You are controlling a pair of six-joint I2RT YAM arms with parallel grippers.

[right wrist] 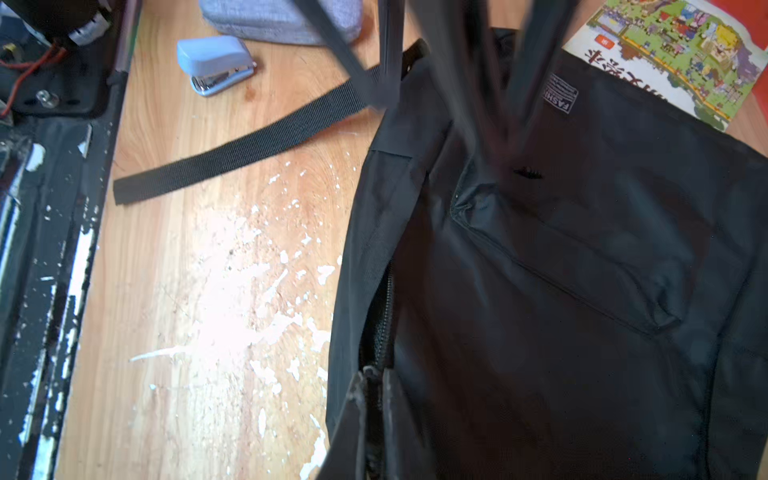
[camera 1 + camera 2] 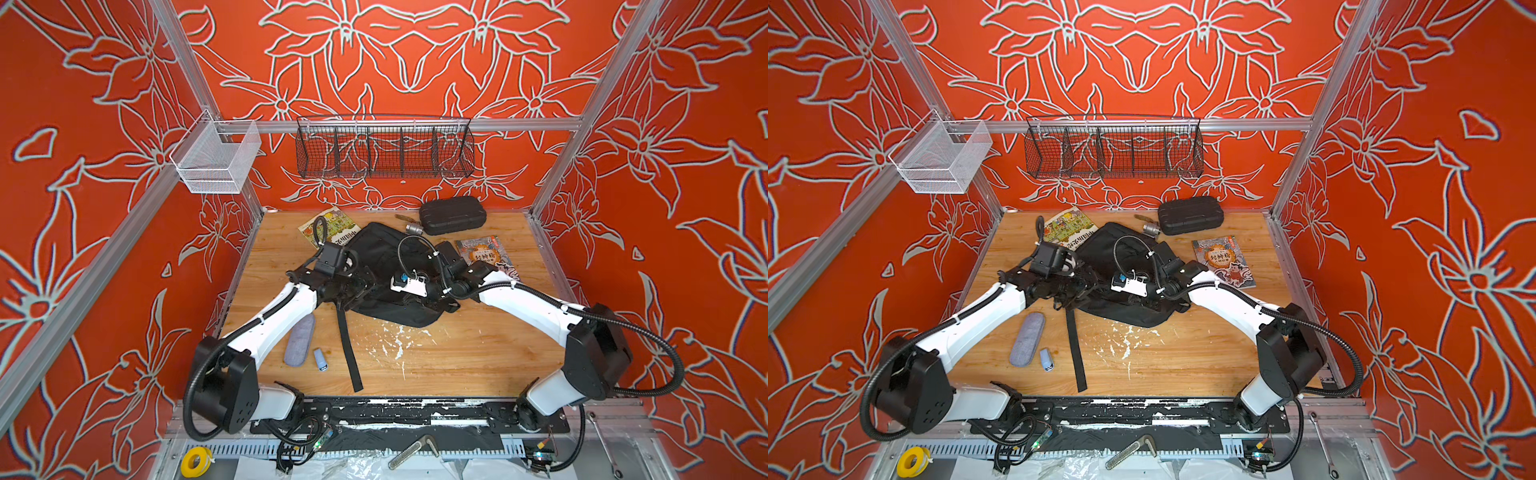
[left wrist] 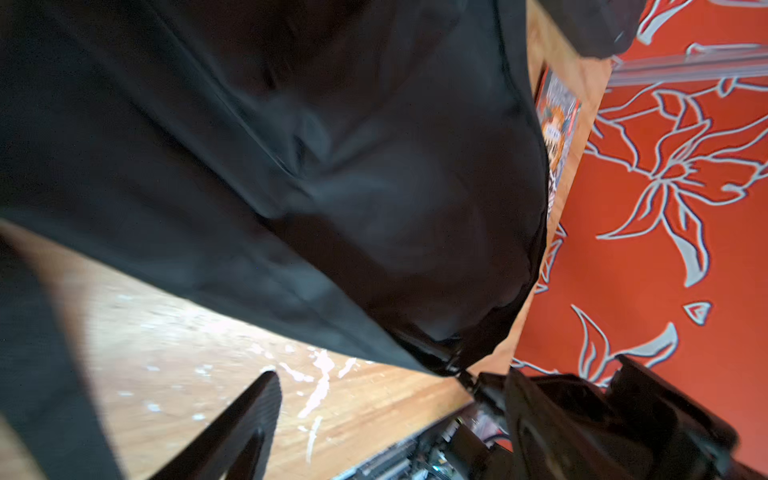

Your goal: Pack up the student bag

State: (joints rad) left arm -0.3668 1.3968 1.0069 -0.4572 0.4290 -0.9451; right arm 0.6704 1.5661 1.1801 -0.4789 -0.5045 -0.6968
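The student bag (image 2: 386, 257) is a soft black backpack lying flat mid-table, in both top views (image 2: 1121, 257). Its label patch (image 1: 561, 97) and front pocket (image 1: 582, 257) show in the right wrist view. My right gripper (image 1: 374, 378) is shut on the bag's edge at the zip (image 1: 384, 307), on the side facing the table's front. My left gripper (image 3: 390, 399) is open at the bag's left side (image 2: 357, 289), with bare wood and the bag's edge between its fingers (image 3: 253, 415). A corner of the bag (image 3: 440, 357) hangs just beyond them. One long strap (image 2: 349, 353) trails toward the front edge.
A grey pouch (image 2: 299, 340) and a blue stapler (image 2: 320, 359) lie front left. A colourful book (image 2: 330, 224) sits partly under the bag, and another book (image 2: 484, 251) lies at right. A black hard case (image 2: 452, 215) and a small metal piece (image 2: 411, 226) are at the back. Wire baskets (image 2: 384, 151) hang on the wall.
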